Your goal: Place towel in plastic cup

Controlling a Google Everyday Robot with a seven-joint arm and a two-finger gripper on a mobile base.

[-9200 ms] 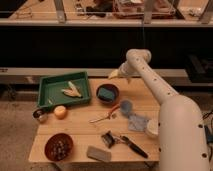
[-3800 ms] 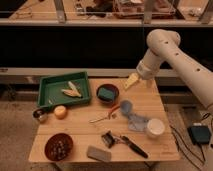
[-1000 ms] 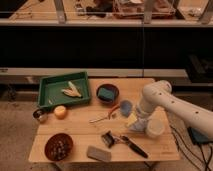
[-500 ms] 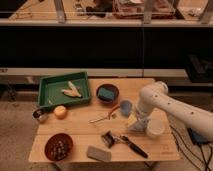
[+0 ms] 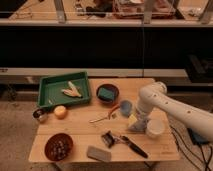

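Note:
The off-white plastic cup (image 5: 155,128) stands upright near the table's right front edge. Just left of it lies the pale blue-grey towel (image 5: 134,127), mostly covered by my gripper (image 5: 136,123). The gripper points down onto the towel from above and stands open, its white arm reaching in from the right. I cannot tell whether the fingers touch the cloth. Nothing shows inside the cup from this angle.
A green tray (image 5: 50,92) sits at the back left. A dark red bowl (image 5: 108,89) holds a teal block. A blue round object (image 5: 125,107) lies close behind the gripper. An orange (image 5: 60,111), a metal cup (image 5: 40,115), a bowl of nuts (image 5: 58,146), a grey slab (image 5: 98,153) and a black-handled tool (image 5: 130,145) lie in front.
Over the last second the arm has bent and the gripper has sunk lower onto the towel beside the cup. The cup and towel have not moved.

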